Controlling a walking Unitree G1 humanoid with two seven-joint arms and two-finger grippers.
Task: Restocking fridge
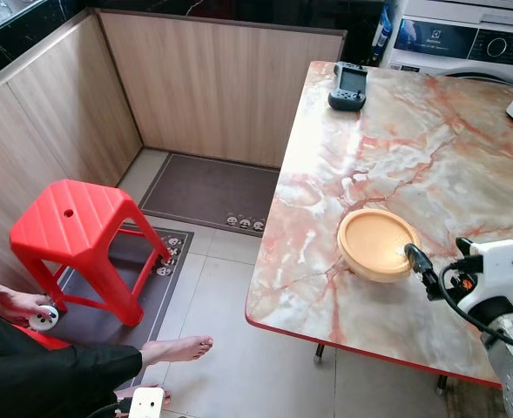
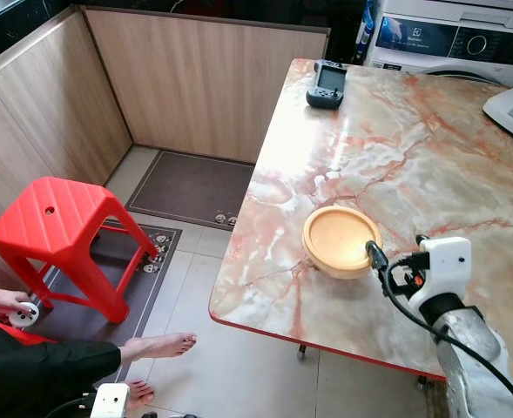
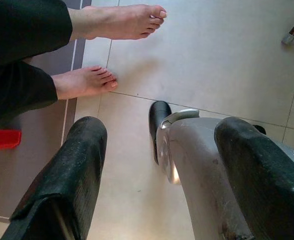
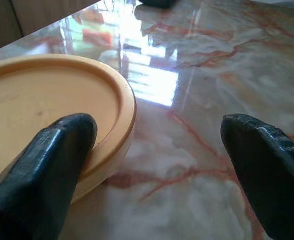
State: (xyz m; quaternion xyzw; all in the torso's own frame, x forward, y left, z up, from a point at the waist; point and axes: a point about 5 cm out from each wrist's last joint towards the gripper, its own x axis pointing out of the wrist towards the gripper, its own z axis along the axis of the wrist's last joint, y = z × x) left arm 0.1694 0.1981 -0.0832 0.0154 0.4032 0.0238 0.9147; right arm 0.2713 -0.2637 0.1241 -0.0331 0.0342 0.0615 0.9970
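A round, shallow orange-yellow container (image 1: pixel 378 242) sits near the front edge of a marble table (image 1: pixel 430 148). My right gripper (image 1: pixel 439 254) is open at its right rim. In the right wrist view one finger (image 4: pixel 47 165) overlaps the container's rim (image 4: pixel 122 105), while the other finger (image 4: pixel 266 165) is over bare marble. Nothing is held. My left gripper (image 3: pixel 161 175) hangs open low above the tiled floor, beside my own silver leg (image 3: pixel 186 160).
A person sits at the left, with bare feet (image 1: pixel 182 348) close to my left arm. Beside them stands a red stool (image 1: pixel 77 226) on a mat. A black handheld device (image 1: pixel 347 87) lies at the table's far corner. A washing machine (image 1: pixel 465 39) stands behind.
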